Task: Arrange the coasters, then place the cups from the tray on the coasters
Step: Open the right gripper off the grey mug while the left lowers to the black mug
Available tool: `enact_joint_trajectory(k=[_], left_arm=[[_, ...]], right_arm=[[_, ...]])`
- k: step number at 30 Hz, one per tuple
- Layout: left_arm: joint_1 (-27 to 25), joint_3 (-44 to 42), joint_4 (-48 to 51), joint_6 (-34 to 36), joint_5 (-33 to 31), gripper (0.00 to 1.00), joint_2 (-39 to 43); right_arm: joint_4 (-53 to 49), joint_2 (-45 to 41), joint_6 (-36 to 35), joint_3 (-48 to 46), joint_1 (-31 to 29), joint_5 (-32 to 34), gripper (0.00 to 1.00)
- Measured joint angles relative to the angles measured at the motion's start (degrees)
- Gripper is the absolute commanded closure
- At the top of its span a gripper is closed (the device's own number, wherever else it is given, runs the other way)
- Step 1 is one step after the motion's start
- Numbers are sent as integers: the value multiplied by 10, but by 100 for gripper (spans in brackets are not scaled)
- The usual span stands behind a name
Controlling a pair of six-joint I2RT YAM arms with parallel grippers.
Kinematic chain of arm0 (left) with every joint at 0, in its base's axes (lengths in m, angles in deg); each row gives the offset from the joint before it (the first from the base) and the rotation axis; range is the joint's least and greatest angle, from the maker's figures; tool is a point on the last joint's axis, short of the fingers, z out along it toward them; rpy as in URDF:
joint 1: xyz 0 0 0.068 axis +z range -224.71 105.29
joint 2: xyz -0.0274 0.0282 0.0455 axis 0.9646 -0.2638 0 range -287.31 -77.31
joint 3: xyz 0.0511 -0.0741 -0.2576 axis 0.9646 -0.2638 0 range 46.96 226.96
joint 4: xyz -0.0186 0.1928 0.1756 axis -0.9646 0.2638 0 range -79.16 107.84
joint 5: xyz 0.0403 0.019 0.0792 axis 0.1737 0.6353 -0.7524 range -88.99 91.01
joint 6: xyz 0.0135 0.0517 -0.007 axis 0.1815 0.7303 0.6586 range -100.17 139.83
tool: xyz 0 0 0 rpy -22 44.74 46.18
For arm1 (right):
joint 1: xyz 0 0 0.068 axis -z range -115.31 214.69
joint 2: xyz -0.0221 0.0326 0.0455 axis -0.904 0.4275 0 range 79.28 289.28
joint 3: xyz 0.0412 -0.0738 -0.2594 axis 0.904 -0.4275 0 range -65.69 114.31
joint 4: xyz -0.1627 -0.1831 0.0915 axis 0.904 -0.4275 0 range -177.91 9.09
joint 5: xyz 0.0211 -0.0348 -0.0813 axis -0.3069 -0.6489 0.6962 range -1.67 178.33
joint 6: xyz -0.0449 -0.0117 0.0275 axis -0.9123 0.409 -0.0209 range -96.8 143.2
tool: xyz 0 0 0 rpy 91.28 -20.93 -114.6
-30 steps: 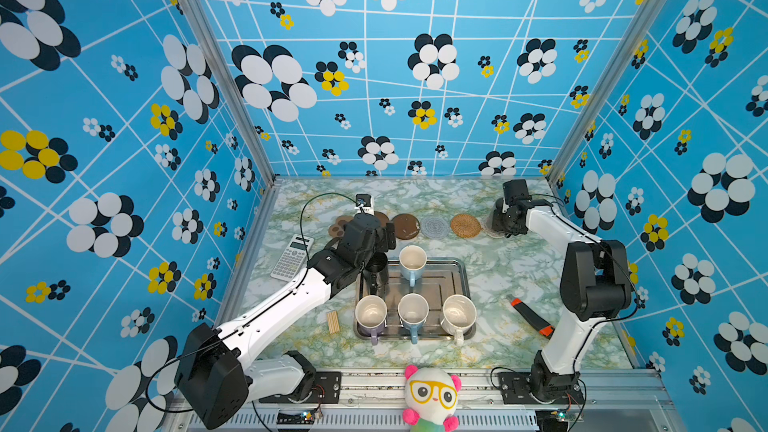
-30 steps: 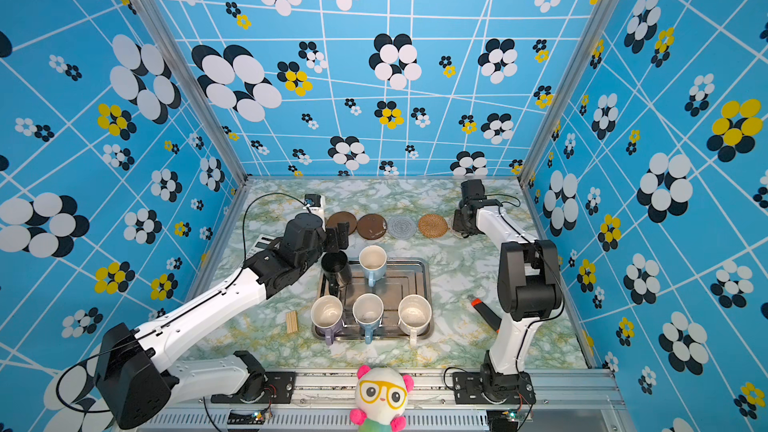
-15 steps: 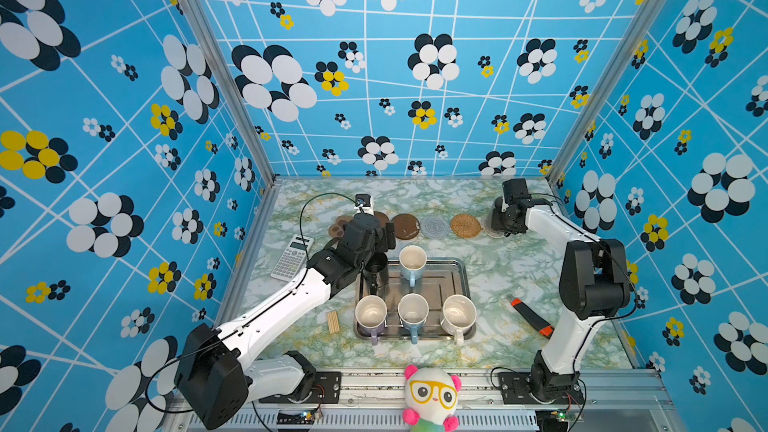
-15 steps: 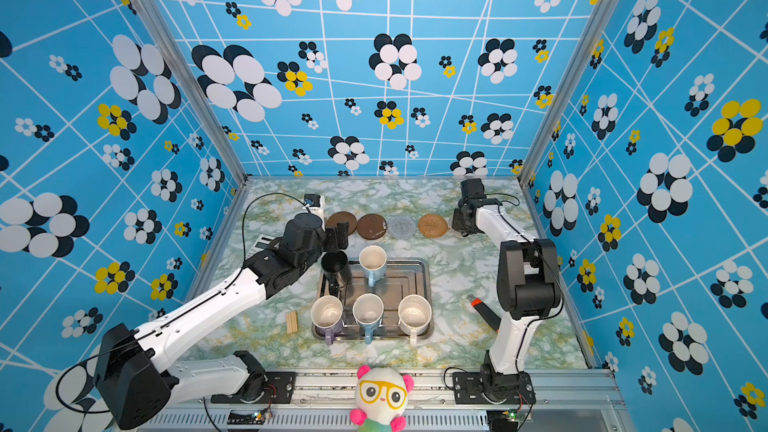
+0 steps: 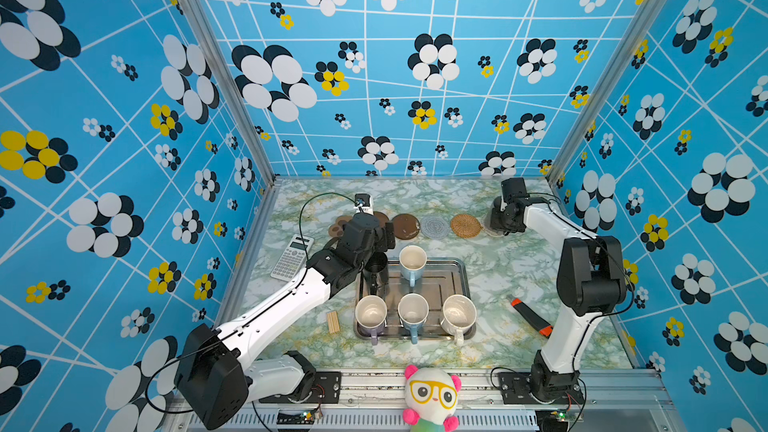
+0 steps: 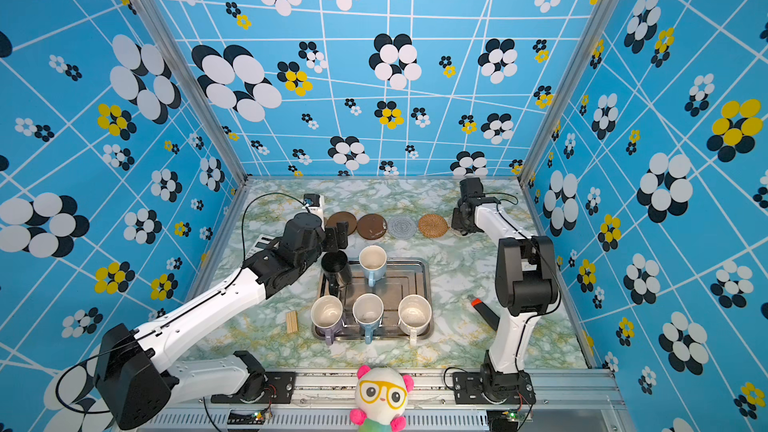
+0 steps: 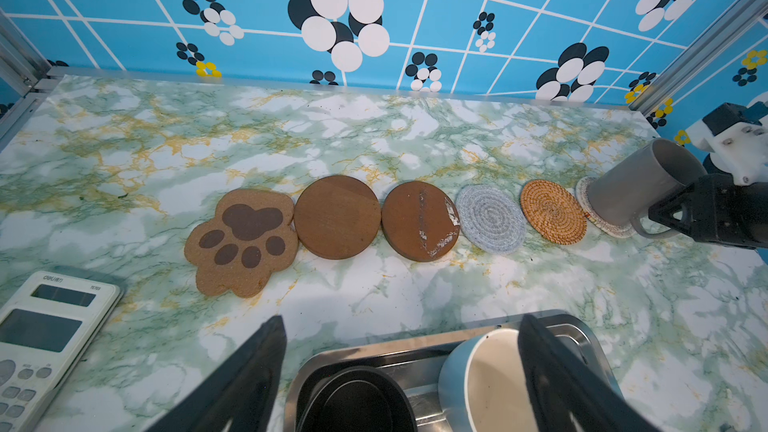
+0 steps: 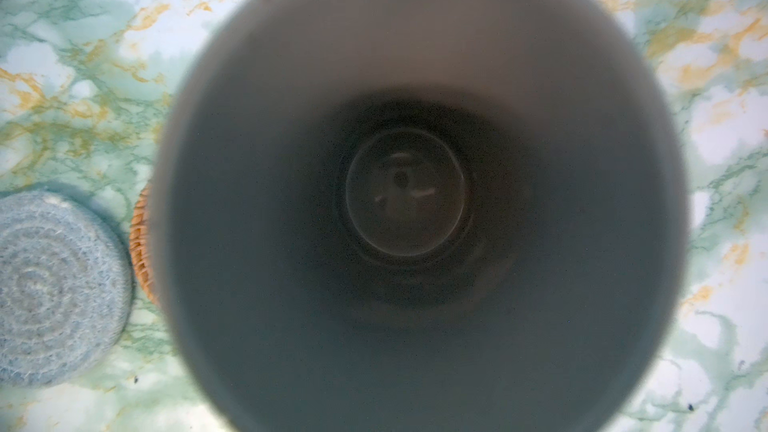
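Six coasters lie in a row at the back: a tan paw (image 7: 243,243), two dark brown discs (image 7: 336,218) (image 7: 419,222), a grey-blue round (image 7: 490,218), a tan rattan round (image 7: 552,211) and a pale beige one (image 7: 598,218). The grey cup (image 7: 636,184) stands on the beige coaster, and my right gripper (image 7: 673,211) is shut on it at the handle side. The cup's inside (image 8: 415,201) fills the right wrist view. My left gripper (image 7: 401,367) hangs open over the tray (image 5: 453,272), above the black cup (image 7: 353,401) and a light blue cup (image 7: 486,380). Lavender (image 5: 370,313), light blue (image 5: 412,311) and white (image 5: 458,313) cups stand along the tray's front.
A calculator (image 5: 292,257) lies left of the tray, with a bundle of wooden sticks (image 5: 333,322) nearer the front. An orange-and-black tool (image 5: 532,317) lies right of the tray. A plush toy (image 5: 432,396) sits on the front rail.
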State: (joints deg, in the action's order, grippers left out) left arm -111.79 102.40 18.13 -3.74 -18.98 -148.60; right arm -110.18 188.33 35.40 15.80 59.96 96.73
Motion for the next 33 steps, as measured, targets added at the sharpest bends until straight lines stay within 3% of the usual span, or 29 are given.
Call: enact_joint_trajectory(k=[6, 9, 16, 21, 26, 33], left_arm=[[0, 0, 0, 0, 0, 12, 2], [0, 0, 0, 0, 0, 11, 3], [0, -3, 1, 0, 0, 11, 4], [0, -3, 6, 0, 0, 11, 6], [0, -3, 31, 2, -5, 11, 17], [0, 9, 114, 16, -15, 14, 30]], right_arm=[[0, 0, -1, 9, 0, 0, 58], [2, 0, -1, 12, 0, 1, 51], [2, -15, 0, 12, -1, 13, 44], [1, -78, -1, 9, -17, 44, 41], [3, -160, -11, 8, -98, 98, 41], [49, -233, 21, -7, -177, 119, 42]])
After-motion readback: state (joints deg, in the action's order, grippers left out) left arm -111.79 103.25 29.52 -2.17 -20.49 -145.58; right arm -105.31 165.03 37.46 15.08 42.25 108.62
